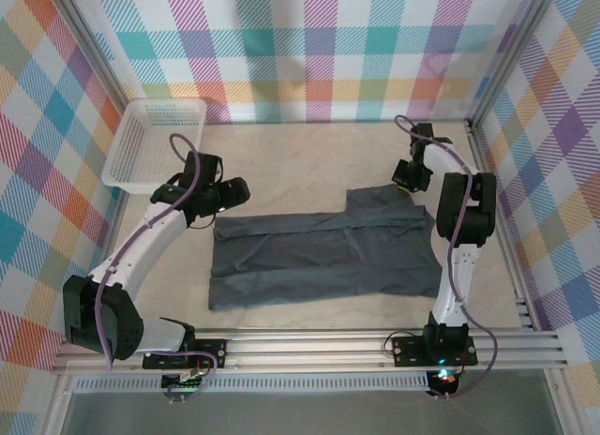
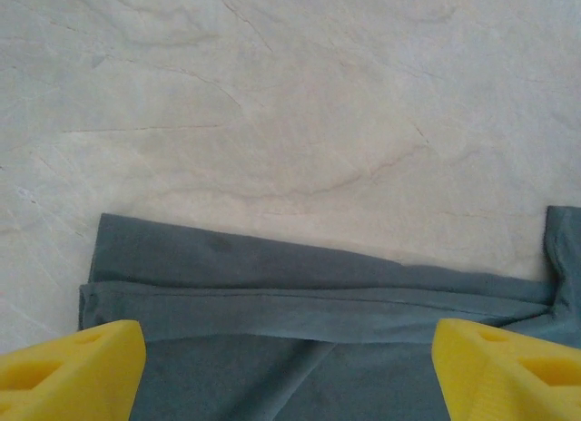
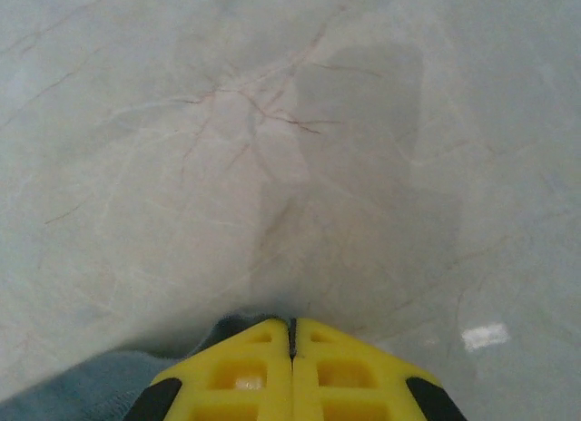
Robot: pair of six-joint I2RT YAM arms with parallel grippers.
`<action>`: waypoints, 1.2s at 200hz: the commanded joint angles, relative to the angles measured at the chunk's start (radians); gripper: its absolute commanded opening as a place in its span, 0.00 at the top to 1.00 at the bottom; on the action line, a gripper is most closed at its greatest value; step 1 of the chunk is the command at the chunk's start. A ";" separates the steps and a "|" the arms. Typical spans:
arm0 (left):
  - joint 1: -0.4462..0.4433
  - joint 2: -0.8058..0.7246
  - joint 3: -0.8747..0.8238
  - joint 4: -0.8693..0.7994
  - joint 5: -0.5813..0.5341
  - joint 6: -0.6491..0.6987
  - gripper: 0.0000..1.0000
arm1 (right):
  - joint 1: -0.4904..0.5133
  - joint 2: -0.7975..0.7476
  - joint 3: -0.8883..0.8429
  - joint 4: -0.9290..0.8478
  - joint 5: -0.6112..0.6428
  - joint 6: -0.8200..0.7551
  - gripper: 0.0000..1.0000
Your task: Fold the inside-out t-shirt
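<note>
While left gripper (image 2: 289,350) gapes wide over folded edge of t-shirt (image 2: 272,285), right gripper (image 3: 292,330) sits clamped tight beside cloth. Pinched? I can't tell. Risk: lifting drags fabric, undoing fold.

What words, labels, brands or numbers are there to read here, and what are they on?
None: no readable text in any view.
t-shirt: plain grey, with no print or legible tag.
basket: plain white, unmarked.
walls: a coloured check pattern, no lettering.
</note>
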 commanded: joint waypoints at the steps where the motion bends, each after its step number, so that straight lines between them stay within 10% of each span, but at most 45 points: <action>1: -0.002 0.012 0.012 -0.034 -0.032 -0.006 0.18 | 0.001 -0.048 0.016 -0.043 -0.015 -0.014 1.00; 44: -0.002 -0.025 0.000 -0.015 -0.006 0.003 0.15 | 0.002 -0.365 -0.141 0.022 -0.076 -0.029 1.00; 103: -0.002 -0.073 -0.039 0.051 0.015 -0.009 0.00 | 0.008 -1.223 -1.115 0.283 0.026 0.282 1.00; 128: -0.003 -0.075 -0.033 0.052 0.043 -0.005 0.00 | 0.008 -1.393 -1.169 0.260 0.056 0.304 0.52; 240: -0.043 -0.163 -0.107 0.155 0.304 0.030 0.00 | 0.164 -0.435 -0.541 0.312 -0.182 0.073 0.38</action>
